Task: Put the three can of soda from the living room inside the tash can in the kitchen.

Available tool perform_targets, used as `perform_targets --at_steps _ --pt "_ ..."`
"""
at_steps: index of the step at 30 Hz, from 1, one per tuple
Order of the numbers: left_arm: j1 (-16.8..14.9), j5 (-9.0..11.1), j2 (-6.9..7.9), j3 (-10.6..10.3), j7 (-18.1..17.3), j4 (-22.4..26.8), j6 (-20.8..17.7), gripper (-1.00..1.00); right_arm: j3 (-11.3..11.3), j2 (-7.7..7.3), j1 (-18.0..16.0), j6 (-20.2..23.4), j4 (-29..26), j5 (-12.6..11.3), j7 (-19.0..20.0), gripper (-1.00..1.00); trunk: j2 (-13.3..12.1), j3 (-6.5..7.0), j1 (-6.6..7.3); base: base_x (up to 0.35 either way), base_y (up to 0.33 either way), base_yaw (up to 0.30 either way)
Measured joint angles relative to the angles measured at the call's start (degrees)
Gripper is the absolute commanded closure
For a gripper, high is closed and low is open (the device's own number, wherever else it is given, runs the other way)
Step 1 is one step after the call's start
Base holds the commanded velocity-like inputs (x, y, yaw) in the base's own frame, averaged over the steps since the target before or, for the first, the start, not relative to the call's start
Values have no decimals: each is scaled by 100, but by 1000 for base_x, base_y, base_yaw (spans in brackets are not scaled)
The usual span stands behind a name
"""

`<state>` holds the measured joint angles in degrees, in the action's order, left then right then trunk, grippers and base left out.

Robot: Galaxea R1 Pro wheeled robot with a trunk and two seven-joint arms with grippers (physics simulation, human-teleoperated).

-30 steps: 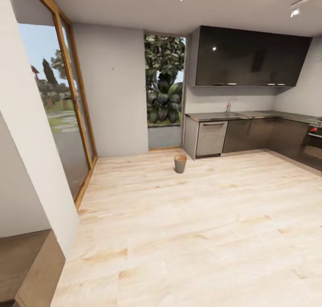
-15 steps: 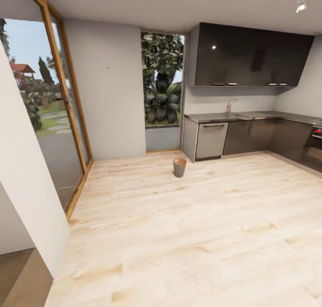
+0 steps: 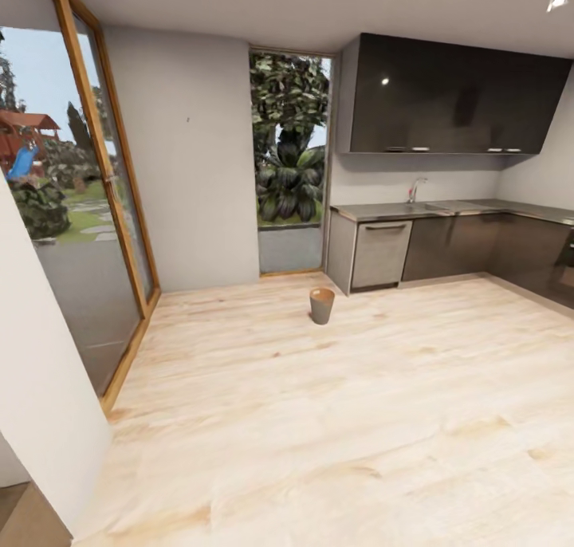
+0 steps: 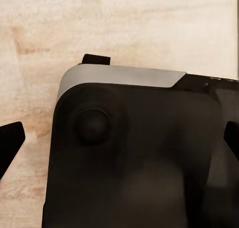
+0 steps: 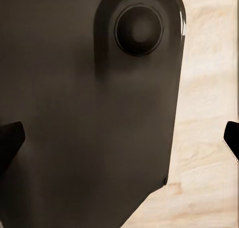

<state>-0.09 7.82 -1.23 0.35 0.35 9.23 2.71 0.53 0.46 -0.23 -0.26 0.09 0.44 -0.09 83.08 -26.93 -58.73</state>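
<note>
The tash can point(image 3: 322, 305), a small coppery brown tapered bin, stands upright on the pale wood floor of the kitchen, some way ahead of me and a little in front of the counter's end. The soda cans are out of view. In the left wrist view my left gripper point(image 4: 119, 140) is open, its dark fingertips point(image 4: 11, 142) far apart with nothing held. My right gripper point(image 5: 119, 138) is open too, with its fingertips point(image 5: 10, 140) at the picture's edges. Both hang over my own dark base.
Wood-framed glass doors point(image 3: 88, 212) line the left side, and a white wall corner point(image 3: 40, 419) juts in at the near left. A grey counter point(image 3: 446, 209) with dark cabinets point(image 3: 454, 104) above it runs along the back right. Open wood floor point(image 3: 335, 419) lies between.
The whole head view has shifted as I roll forward: the near-left wall corner has slid toward the left edge of the picture and the kitchen looks closer. The bin has not moved.
</note>
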Motion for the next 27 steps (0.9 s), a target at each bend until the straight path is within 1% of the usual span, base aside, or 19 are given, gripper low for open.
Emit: perform_targets --at_steps 27 --pt "0 0 0 0 0 0 1 -100 9 -1 2 4 0 9 0 -100 0 0 0 338 0 0"
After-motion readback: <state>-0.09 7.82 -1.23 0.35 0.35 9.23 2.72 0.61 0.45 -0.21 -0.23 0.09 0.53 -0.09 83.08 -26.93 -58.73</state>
